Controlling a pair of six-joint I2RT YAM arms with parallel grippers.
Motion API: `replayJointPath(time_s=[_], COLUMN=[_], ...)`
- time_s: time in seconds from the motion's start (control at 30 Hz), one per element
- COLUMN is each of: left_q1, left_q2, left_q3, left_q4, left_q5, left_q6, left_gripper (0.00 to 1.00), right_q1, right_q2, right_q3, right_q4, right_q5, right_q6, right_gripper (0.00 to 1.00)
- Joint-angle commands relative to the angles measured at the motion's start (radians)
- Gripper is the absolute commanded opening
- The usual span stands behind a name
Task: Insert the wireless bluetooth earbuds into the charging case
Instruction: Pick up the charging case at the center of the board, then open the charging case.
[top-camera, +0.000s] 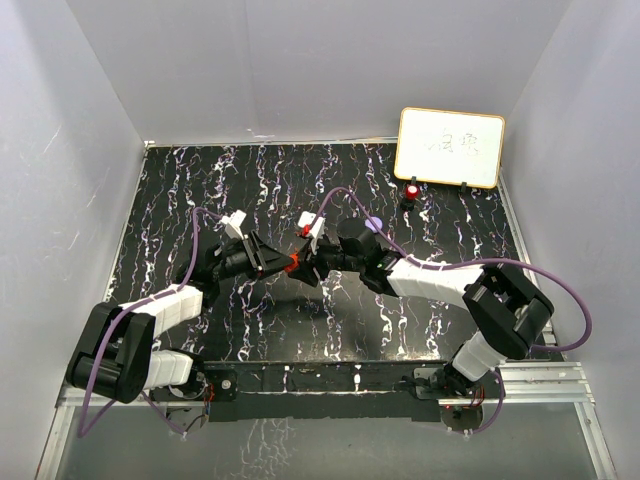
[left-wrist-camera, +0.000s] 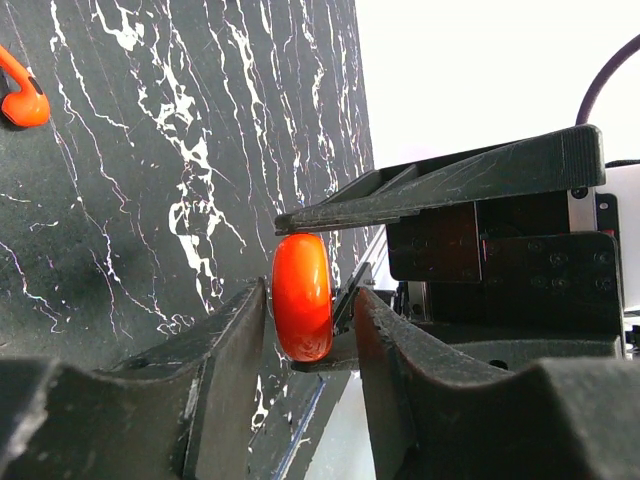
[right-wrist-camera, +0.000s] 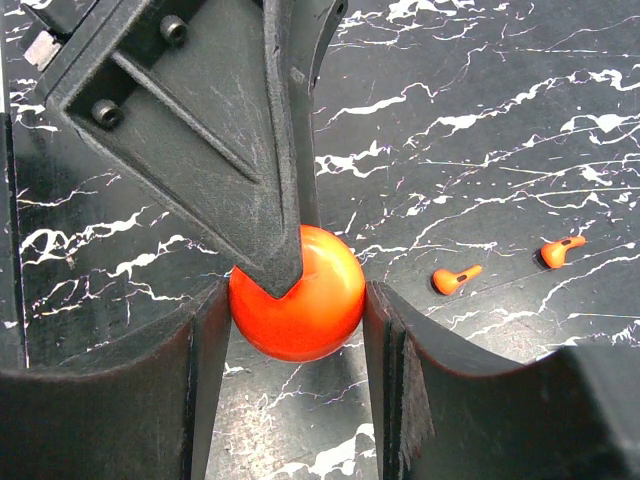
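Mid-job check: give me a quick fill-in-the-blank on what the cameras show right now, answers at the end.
1. In the right wrist view, ___ orange earbuds lie loose on the table.
2. The orange case sits between the right gripper's fingers, and the black finger touching it belongs to the ___ arm.
3. In the top view, the whiteboard stands at the table's far ___ corner.
Missing words: two; left; right.

The charging case, a glossy orange-red disc, stands on edge, pinched across its width between the fingers of the right gripper. Two small orange earbuds with short stems lie loose on the black marbled table near it, slightly apart from each other.
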Motion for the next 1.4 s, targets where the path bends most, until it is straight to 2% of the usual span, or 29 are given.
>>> replayJointPath(time_s=[0.0,0.23,0.37,0.4,0.47,0.5,0.67,0.93,1.13,1.37], left_q1=[-0.007,-0.012,-0.014,-0.014,-0.013,-0.014,-0.013,-0.010,-0.010,-0.011], left_q2=[-0.026,-0.020,-0.016,-0.016,-0.020,-0.023,-0.061,-0.064,-0.046,-0.036], left_q3=[-0.003,-0.003,-0.003,-0.003,-0.006,-0.007,0.021,0.057,0.073,0.077], left_q4=[0.023,0.029,0.032,0.033,0.031,0.027,-0.055,-0.076,-0.038,0.002], left_q5=[0.015,0.018,0.020,0.020,0.007,-0.002,-0.053,-0.090,-0.086,-0.078], left_q6=[0.002,0.001,-0.002,-0.003,-0.006,-0.005,0.037,0.064,0.058,0.048], left_gripper=[0.37,0.22,0.06,0.01,0.00,0.00,0.00,0.00,0.00,0.00], right_q1=[0.006,0.006,0.006,0.006,0.006,0.006,0.000,-0.077,-0.084,-0.072], right_q2=[-0.006,-0.007,-0.007,-0.006,-0.004,-0.006,-0.069,-0.242,-0.205,-0.150], right_q3=[0.043,0.045,0.047,0.048,0.054,0.055,0.013,-0.084,-0.032,-0.012], right_q4=[0.074,0.074,0.077,0.079,0.079,0.076,0.096,0.139,0.055,0.037], right_q5=[-0.015,-0.014,-0.014,-0.010,0.014,0.023,0.103,0.115,0.182,0.233], right_q6=[0.008,0.007,0.010,0.017,0.035,0.041,0.092,0.261,0.364,0.383], right_gripper=[0.19,0.19,0.21,0.30,0.56,0.63,0.77,0.80,0.80,0.80])
